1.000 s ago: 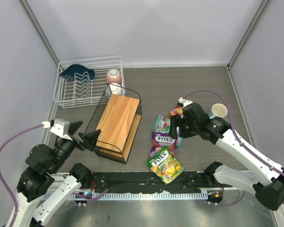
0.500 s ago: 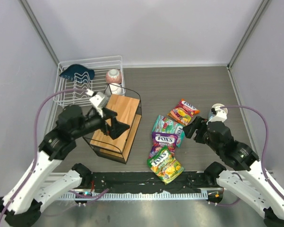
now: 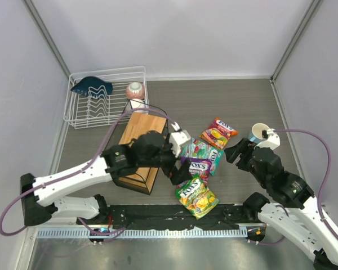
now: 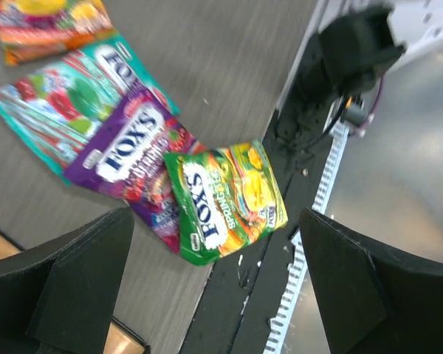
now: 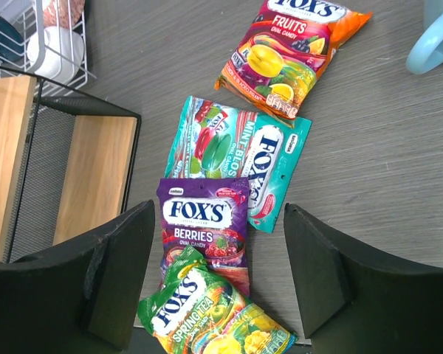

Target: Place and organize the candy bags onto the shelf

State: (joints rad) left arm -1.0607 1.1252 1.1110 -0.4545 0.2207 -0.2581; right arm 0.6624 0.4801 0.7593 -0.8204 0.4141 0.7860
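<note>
Candy bags: four, all flat on the counter [image 3: 225, 98], in a line running from mid-counter to the near edge, right of the shelf.
Orange-red bag [image 3: 218, 132]: farthest from the near edge, lying alone, just beside the teal bag.
Teal bag [image 3: 203, 151]: next in line, its near end under the purple bag.
Purple bag [image 3: 196, 167]: lies over the teal bag's near end; its own near end is covered by the yellow-green bag.
Yellow-green bag [image 3: 196, 196]: at the near edge, one corner hanging over onto the black strip.
Shelf [image 3: 138, 126]: left of centre, standing askew to the counter edges, wooden boards showing.
Left hand [image 4: 214, 221]: fingers spread wide and holding nothing; it hangs above the yellow-green and purple bags.
Right hand [image 5: 218, 214]: fingers spread wide and holding nothing; raised above the counter right of the bags, pointing toward them.
Dish rack [image 3: 104, 98]: white wire, in the far left corner.
Mug [image 3: 260, 132]: pale blue, near the right edge, just beyond the right hand.
</note>
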